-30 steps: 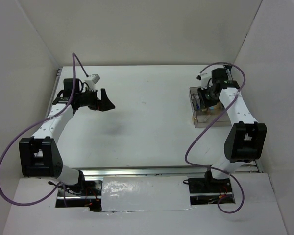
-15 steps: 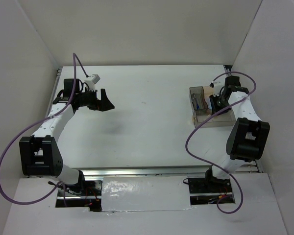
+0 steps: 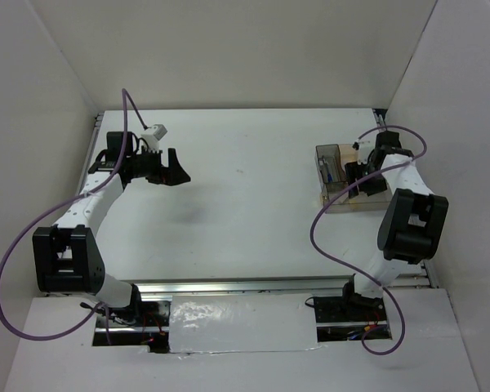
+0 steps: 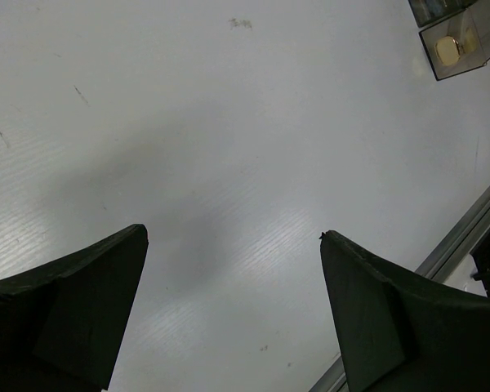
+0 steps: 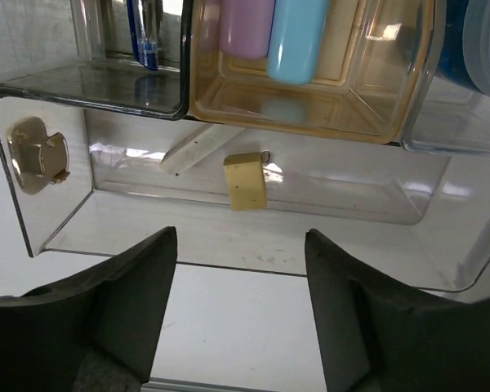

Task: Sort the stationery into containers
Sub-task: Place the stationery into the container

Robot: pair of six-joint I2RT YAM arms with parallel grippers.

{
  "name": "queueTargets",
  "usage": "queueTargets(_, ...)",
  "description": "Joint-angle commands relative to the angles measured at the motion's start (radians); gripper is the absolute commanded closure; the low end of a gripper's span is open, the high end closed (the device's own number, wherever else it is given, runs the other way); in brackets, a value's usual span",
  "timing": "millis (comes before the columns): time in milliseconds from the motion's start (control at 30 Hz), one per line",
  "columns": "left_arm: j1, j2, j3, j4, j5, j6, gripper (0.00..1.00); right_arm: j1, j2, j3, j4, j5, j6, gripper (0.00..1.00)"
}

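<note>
Hanging just above the clear plastic rectangular tray divided into compartments [image 5: 376, 200], the right gripper [image 5: 238, 245] shows its two dark fingers spread well apart with nothing between them. A second ago they stood much closer together, so the claw is opening to grasp the next piece. In the overhead view the right arm has also swung from the tray's [image 3: 336, 202] left half toward its right side.

The small tan cube [image 5: 245, 181] lies flat on the floor of the long clear front compartment, straight beyond the parted fingers. It sits just beside a pale flat strip [image 5: 200, 149]; whether the two touch cannot be told. This is most likely the piece to be picked up next, and it is not yet sorted.

A rounded beige latch [image 5: 37, 153] sits on the left end wall of that same compartment. Behind it, the pink bar [image 5: 247, 24] and light-blue bar [image 5: 298, 37] rest side by side in the amber-tinted compartment, and the blue pen [image 5: 143, 33] stands in the smoky-grey section [image 5: 82, 77]. A blue-white roll [image 5: 482, 49] shows at the far right edge.

The left gripper [image 4: 233, 237] has not moved. Its claw is fully spread and empty over the white table [image 4: 229, 122], well apart from the tray.

Every piece of stationery that can be made out sits inside the tray, but the tan cube and the pale strip still lie loose, to be sorted. The right arm probably needs to lower and grasp the tan cube.
</note>
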Motion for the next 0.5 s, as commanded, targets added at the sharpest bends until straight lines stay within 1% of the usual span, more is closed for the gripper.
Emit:
queueTargets(0,-0.002,-0.027,0.027,0.002,-0.006,0.008,0.01,-0.004,-0.015,0.045,0.003,-0.022,0.022,0.28)
queueTargets(33,-0.002,-0.032,0.025,0.002,-0.006,0.008,0.01,-0.005,-0.03,0.053,-0.001,-0.037,0.029,0.26)
queueTargets(100,0.0,-0.045,0.028,-0.001,-0.009,0.008,0.01,0.0,-0.09,0.068,-0.034,-0.06,0.045,0.16)
queueTargets(133,0.0,-0.048,0.033,-0.016,-0.006,0.014,0.01,0.0,-0.137,0.096,-0.067,-0.104,0.055,0.14)
queueTargets(167,0.003,-0.051,0.045,-0.026,-0.005,0.02,0.01,0.003,-0.163,0.111,-0.08,-0.129,0.064,0.03)
queueTargets(200,0.008,-0.056,0.051,-0.036,0.0,0.027,0.01,0.006,-0.192,0.143,-0.09,-0.151,0.091,0.0)
queueTargets(233,0.011,-0.061,0.057,-0.043,-0.006,0.025,0.01,0.01,-0.24,0.16,-0.106,-0.168,0.108,0.0)
queueTargets(300,0.015,-0.08,0.059,-0.055,-0.064,0.016,0.01,0.029,-0.281,0.203,-0.121,-0.208,0.151,0.0)
queueTargets(333,0.018,-0.087,0.06,-0.064,-0.084,0.011,0.01,0.032,-0.329,0.209,-0.112,-0.215,0.17,0.0)
queueTargets(467,0.041,-0.143,0.056,-0.099,-0.12,0.027,0.01,0.029,-0.459,0.165,-0.042,-0.229,0.239,0.0)
